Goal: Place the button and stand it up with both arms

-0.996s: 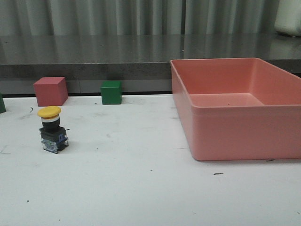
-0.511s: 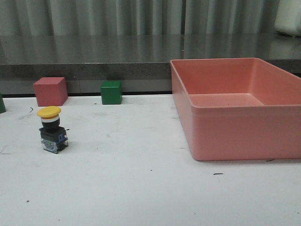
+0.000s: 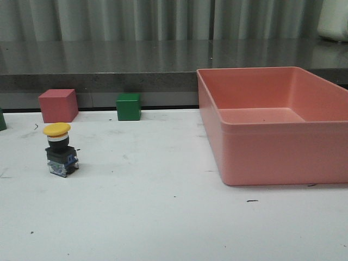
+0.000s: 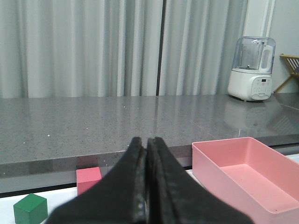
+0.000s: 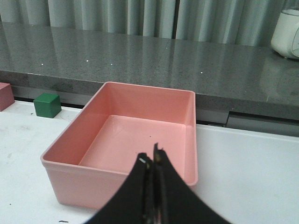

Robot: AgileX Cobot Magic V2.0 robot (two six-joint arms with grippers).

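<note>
The button [image 3: 60,149] stands upright on the white bench [image 3: 163,217] at its left side in the front view, yellow cap on top, black body beneath it, and the clear base with blue bits resting flat on the surface. Nothing touches it, and neither arm appears in the front view. Just behind it, near the back edge of the bench, sits a red cube [image 3: 58,105], with a green cube [image 3: 129,106] a little further to the right; a sliver of another dark green object [image 3: 2,119] shows at the left border. Well apart, on the right side, is an open pink bin [image 3: 272,157] with nothing visible inside. The left end effector [image 4: 146,186] has its fingers pressed together with nothing between them, and its camera looks out level over the grey counter behind the bench, which suggests the arm is pulled back and raised. The right end effector [image 5: 152,186] is likewise pinched closed and empty, hanging above and in front of the pink bin. Judged from this, the task looks essentially finished: the button is placed and standing, both arms are clear of it, and what may remain is at most parking the arms.
</note>
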